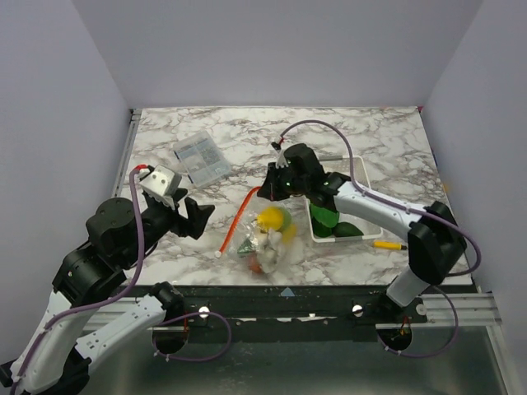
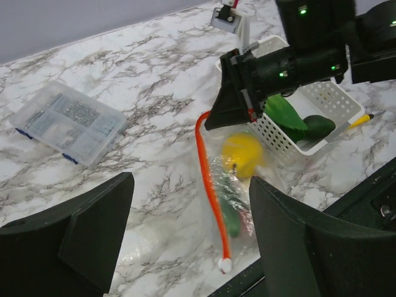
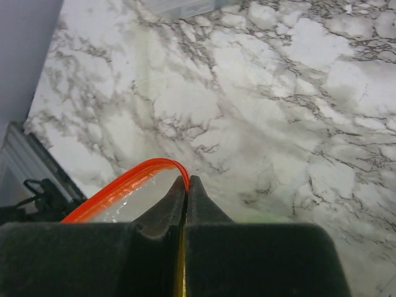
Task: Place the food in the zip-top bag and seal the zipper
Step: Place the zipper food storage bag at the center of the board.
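Observation:
The zip-top bag [image 1: 268, 239] lies at the table's front centre with a yellow piece [image 1: 270, 218], green and white food inside. Its orange-red zipper [image 1: 235, 224] runs along the bag's left edge. My right gripper [image 1: 265, 192] is shut on the zipper's far end, as the right wrist view [image 3: 187, 183] shows, with the strip [image 3: 120, 187] curving away to the left. My left gripper [image 1: 196, 220] is open and empty, just left of the bag. In the left wrist view [image 2: 189, 204] the zipper [image 2: 210, 185], the yellow piece [image 2: 242, 154] and a green cucumber [image 2: 231, 221] lie between its fingers.
A white basket [image 1: 361, 173] with green food [image 1: 333, 224] stands right of the bag, under my right arm. A yellow pen-like stick [image 1: 387, 244] lies at its front right. A clear compartment box [image 1: 202, 158] sits at the back left. The table's front edge is close to the bag.

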